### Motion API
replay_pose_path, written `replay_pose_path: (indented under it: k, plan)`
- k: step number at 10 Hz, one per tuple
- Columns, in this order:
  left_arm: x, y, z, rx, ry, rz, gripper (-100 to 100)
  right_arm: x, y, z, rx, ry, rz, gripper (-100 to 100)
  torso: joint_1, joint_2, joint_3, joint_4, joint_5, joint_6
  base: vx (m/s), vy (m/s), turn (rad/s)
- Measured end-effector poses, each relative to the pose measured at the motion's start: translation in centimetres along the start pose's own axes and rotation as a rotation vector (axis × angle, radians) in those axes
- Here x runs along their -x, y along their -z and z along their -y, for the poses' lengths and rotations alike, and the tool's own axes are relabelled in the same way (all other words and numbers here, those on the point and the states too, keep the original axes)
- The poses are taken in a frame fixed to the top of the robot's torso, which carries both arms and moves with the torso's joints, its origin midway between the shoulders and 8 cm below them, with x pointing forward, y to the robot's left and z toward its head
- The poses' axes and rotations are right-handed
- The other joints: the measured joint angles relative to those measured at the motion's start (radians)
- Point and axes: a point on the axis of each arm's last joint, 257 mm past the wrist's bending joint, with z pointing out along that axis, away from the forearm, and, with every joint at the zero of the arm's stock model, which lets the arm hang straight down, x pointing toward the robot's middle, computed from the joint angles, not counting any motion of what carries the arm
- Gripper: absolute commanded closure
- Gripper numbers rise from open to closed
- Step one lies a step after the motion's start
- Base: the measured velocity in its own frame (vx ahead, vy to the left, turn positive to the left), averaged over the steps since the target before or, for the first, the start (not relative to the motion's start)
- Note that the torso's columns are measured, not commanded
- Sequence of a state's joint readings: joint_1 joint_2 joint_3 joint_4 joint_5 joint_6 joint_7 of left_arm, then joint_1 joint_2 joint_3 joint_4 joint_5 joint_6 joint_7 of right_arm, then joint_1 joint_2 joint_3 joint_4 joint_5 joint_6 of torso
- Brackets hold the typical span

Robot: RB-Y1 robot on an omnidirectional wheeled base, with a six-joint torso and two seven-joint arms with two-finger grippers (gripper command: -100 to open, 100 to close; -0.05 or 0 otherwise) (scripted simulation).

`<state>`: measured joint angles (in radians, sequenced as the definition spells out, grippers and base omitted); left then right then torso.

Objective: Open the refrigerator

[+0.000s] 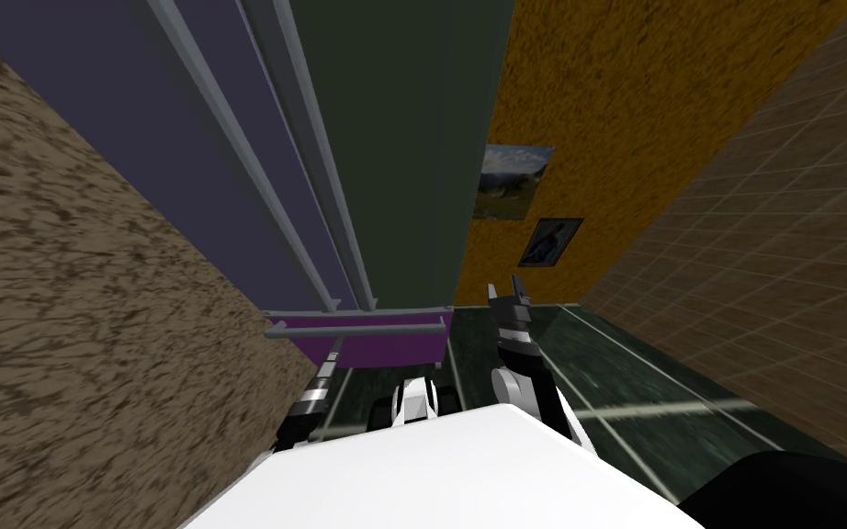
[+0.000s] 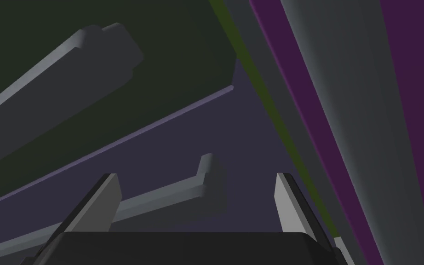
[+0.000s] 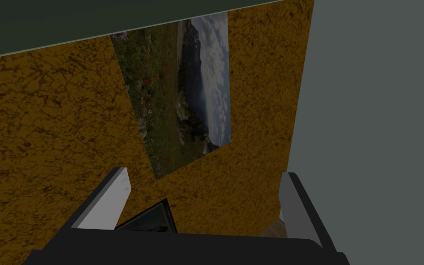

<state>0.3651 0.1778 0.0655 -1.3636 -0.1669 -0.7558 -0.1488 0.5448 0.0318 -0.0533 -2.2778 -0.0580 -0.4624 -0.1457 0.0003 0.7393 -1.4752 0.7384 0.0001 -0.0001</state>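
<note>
The refrigerator (image 1: 394, 138) is standing right in front of the robot, its bluish-purple door (image 1: 137, 92) meeting a dark green door (image 1: 412, 138), with a purple drawer (image 1: 394, 347) running across the foot. The left gripper (image 2: 197, 177) is hovering low near the drawer's top edge and pointing at the bluish door. Its fingers are spread wide and gripping nothing. The lower end of that door's long grey handle (image 2: 169, 198) is lying just ahead, in line with the gap between them. The right gripper (image 3: 205, 172) is hanging off to the refrigerator's right, likewise wide open and empty.
</note>
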Motion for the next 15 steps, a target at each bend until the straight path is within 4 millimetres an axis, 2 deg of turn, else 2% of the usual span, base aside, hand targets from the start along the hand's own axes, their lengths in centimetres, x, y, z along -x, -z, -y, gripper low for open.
replay_pose_path:
  k: [5, 10, 12, 15]
  plan:
    - [-1.4, 1.6, -2.7, 0.051, 0.01, -0.014, -100, 0.0, 0.0, 0.0, 0.0, 0.0, 0.0, 0, 0.0, -0.002, -0.001, 0.0, 0.0, 0.0, 0.079, -0.014, -0.003]
    - [-4.2, 4.5, -6.4, 0.131, 0.036, -0.035, -100, 0.0, 0.0, 0.0, 0.0, 0.0, 0.0, 0, 0.0, -0.002, -0.001, -0.001, 0.0, 0.0, 0.138, -0.025, 0.001]
    - [-4.9, 5.5, -6.9, 0.15, 0.046, -0.034, -100, 0.0, 0.0, 0.0, 0.0, 0.0, 0.0, 0, 0.004, -0.006, -0.001, -0.002, 0.005, 0.006, 0.043, -0.016, 0.004]
    - [-7.0, 6.7, -7.9, 0.186, 0.087, -0.036, -100, 0.0, 0.0, 0.0, 0.0, 0.0, 0.0, 0, 0.0, -0.005, -0.003, -0.002, 0.0, 0.001, 0.051, -0.003, -0.037]
